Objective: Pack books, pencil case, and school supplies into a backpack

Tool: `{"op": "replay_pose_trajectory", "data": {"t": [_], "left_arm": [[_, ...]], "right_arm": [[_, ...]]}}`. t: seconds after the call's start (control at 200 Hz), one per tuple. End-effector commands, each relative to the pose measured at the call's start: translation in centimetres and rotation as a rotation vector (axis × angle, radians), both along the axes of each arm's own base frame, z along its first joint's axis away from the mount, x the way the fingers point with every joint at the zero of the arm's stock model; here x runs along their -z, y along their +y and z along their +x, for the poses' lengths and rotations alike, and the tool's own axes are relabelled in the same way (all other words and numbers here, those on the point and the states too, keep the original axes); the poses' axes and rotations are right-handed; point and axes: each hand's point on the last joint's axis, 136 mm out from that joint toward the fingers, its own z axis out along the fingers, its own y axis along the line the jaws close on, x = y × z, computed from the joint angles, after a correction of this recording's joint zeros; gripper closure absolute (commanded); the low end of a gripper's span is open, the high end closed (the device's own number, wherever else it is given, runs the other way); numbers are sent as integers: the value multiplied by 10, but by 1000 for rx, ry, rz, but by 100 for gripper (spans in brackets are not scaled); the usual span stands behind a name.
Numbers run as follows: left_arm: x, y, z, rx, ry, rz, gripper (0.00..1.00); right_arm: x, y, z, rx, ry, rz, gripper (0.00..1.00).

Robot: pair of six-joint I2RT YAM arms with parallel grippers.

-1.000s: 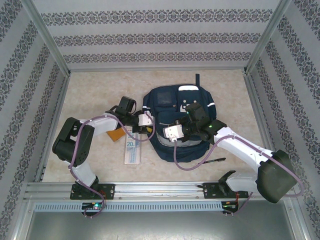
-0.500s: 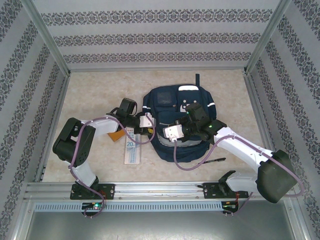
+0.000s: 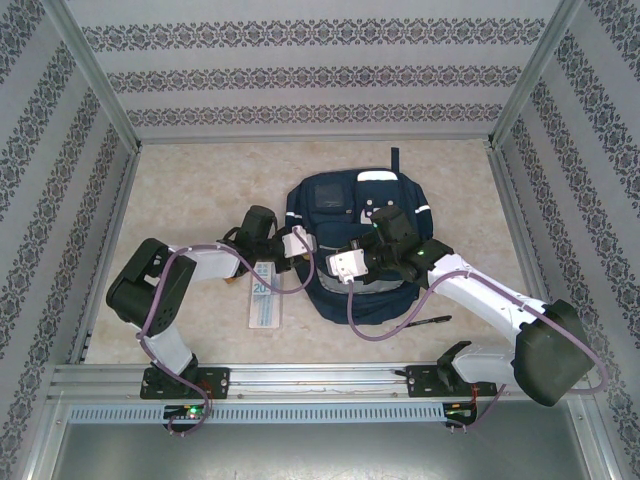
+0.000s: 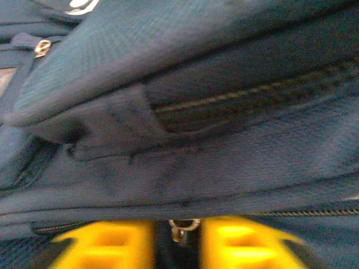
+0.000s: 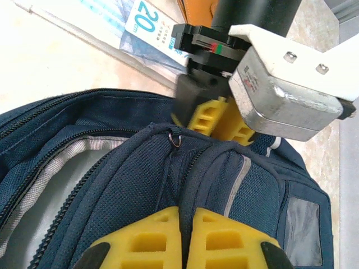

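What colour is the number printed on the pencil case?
Blue; the pencil case shows best in the right wrist view.

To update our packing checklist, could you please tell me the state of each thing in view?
backpack: lying flat on the table, one zipper partly open, pale lining showing
pencil case: on the table beside the backpack, unpacked
pen: on the table, unpacked
left gripper: zipper pull between its jaws, grip unclear
right gripper: shut on backpack fabric
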Motion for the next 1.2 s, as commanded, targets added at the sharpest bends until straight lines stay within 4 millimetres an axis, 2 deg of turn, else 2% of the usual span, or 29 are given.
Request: {"op": "replay_pose_trajectory", "data": {"t": [0.0,0.075,0.165,0.36,0.485,0.655,0.68,0.745,0.774,0.794,0.809,0.914,1.034,1.104,1.149,1.194], "left_arm": [[-16,-6,5,-8,-91,-60,100],[-19,-5,1,6,-124,-74,100],[-28,2,12,-55,-147,-127,100],[-52,35,77,-346,-201,-287,100],[-51,48,103,-440,-196,-324,100],[-39,60,122,-560,-163,-323,100],[-40,61,123,-570,-165,-326,93],[-43,62,119,-564,-183,-339,54],[-47,61,115,-548,-196,-348,41],[-49,60,111,-531,-200,-354,37],[-51,59,107,-514,-203,-359,35],[-61,49,77,-366,-227,-361,31],[-72,51,52,-312,-243,-344,27],[-77,57,43,-323,-228,-304,25],[-80,63,37,-352,-190,-277,24],[-89,74,42,-453,-131,-262,22]], "right_arm": [[-18,7,-1,-22,-38,49,100],[-15,6,-1,-20,-39,42,100],[-13,3,-2,-18,-43,35,100],[-6,0,-7,-20,-40,27,100],[2,1,-10,-31,-35,5,100],[12,3,-10,-30,-31,-28,100],[11,3,-7,-17,-28,-23,100],[8,4,-1,18,-18,3,100],[6,4,3,39,-15,23,100],[4,4,6,56,-11,35,95],[3,5,7,68,-7,46,87],[-8,2,29,203,29,134,53],[-32,-4,53,413,107,265,35],[-50,-10,68,596,164,374,4],[-65,-12,74,697,213,455,2],[-78,-15,77,804,297,557,2]]}}
